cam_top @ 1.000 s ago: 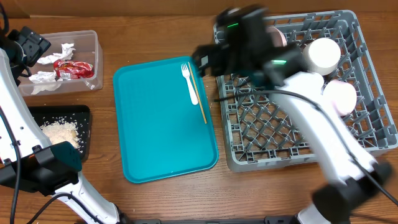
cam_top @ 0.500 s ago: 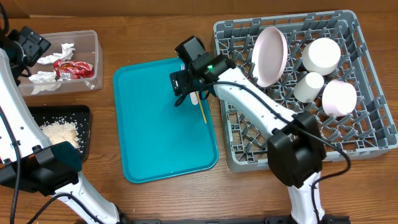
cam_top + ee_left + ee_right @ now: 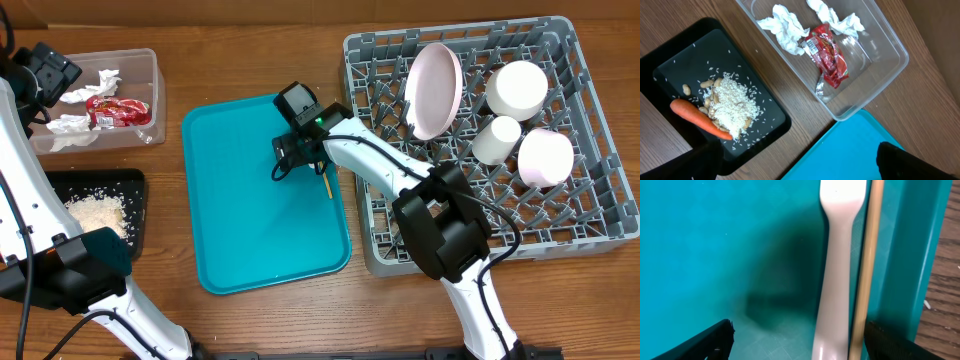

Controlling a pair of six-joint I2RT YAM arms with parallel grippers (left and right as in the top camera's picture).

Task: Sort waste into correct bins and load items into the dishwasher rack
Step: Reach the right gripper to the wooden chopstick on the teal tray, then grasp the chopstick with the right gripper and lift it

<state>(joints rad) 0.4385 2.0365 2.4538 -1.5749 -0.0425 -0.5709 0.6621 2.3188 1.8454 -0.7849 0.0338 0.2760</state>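
Moved: my right gripper [image 3: 284, 162] has swung off the dishwasher rack [image 3: 470, 262] and now sits low over the upper right corner of the teal serving tray [image 3: 250, 210], a little further left than half a second ago.
Right gripper: spread wide and holding nothing. In the wrist view its two fingers [image 3: 705, 342] stand on either side of the fork handle and the stick. I cannot tell whether they touch the tray.
White plastic fork [image 3: 836, 275]: lying flat on the teal tray, with its handle running between my right fingers.
Wooden stick [image 3: 869, 265]: just beside the fork on its right, parallel to it, along the tray's raised edge.
Left gripper [image 3: 797, 155]: fingers far apart with nothing between them, hanging above the wooden table [image 3: 805, 120] between the two bins.
Clear tub [image 3: 890, 55]: holds two crumpled white napkins [image 3: 785, 32] and the red-and-silver wrapper [image 3: 827, 57] beside them.
Black tray [image 3: 670, 65]: holds a heap of rice scraps [image 3: 732, 102] with loose grains scattered round it. The orange carrot [image 3: 700, 119] lies against the heap.
Rack load: the pinkish plate [image 3: 434, 90] stands on edge near the back left. Two bowls [image 3: 517, 88] and a small white cup [image 3: 497, 140] sit close together to the right of it.
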